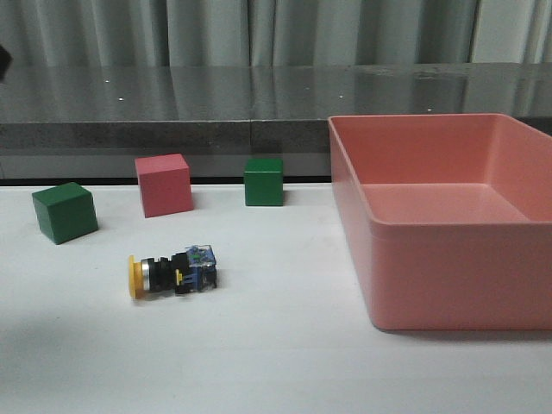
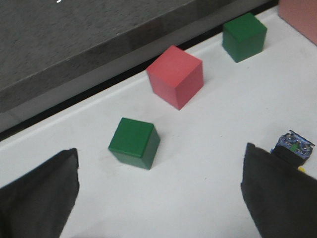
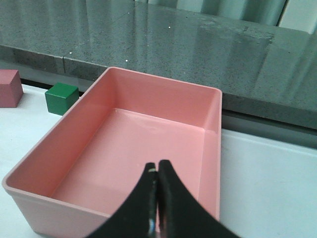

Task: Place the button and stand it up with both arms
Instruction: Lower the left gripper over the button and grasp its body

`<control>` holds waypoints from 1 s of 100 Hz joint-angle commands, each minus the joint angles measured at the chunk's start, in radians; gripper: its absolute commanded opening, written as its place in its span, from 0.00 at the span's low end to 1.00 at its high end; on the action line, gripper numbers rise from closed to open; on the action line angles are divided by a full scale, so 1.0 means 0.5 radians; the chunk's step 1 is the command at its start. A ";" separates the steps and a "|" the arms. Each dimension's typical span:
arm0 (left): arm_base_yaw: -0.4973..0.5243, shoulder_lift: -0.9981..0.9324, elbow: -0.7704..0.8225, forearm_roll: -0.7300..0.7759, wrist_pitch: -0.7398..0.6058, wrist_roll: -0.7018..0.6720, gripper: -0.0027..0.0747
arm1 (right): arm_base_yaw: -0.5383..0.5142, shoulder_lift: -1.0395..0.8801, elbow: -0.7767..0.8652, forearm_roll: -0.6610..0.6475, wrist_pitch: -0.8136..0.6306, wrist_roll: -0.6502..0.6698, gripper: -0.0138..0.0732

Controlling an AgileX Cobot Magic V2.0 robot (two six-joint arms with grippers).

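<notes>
The button [image 1: 172,274] lies on its side on the white table, left of the middle, with its yellow cap to the left and its clear bluish base to the right. Only a small dark tip of an arm shows at the left edge of the front view. My left gripper [image 2: 159,166] is open and empty above the table. The button's base [image 2: 293,146] peeks out just beyond the gripper's right finger [image 2: 277,193]. My right gripper [image 3: 157,169] is shut with nothing visible between its jaws, and hangs above the pink bin [image 3: 208,129].
The large pink bin [image 1: 414,276] fills the right side of the table. A green cube [image 1: 65,212], a red cube [image 1: 163,185] and a second green cube [image 1: 263,181] stand along the back. A grey ledge runs behind the table.
</notes>
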 commanded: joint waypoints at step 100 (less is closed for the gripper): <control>-0.052 1.086 -0.132 -2.132 0.635 2.679 0.84 | -0.010 0.002 -0.051 0.031 -0.113 -0.004 0.09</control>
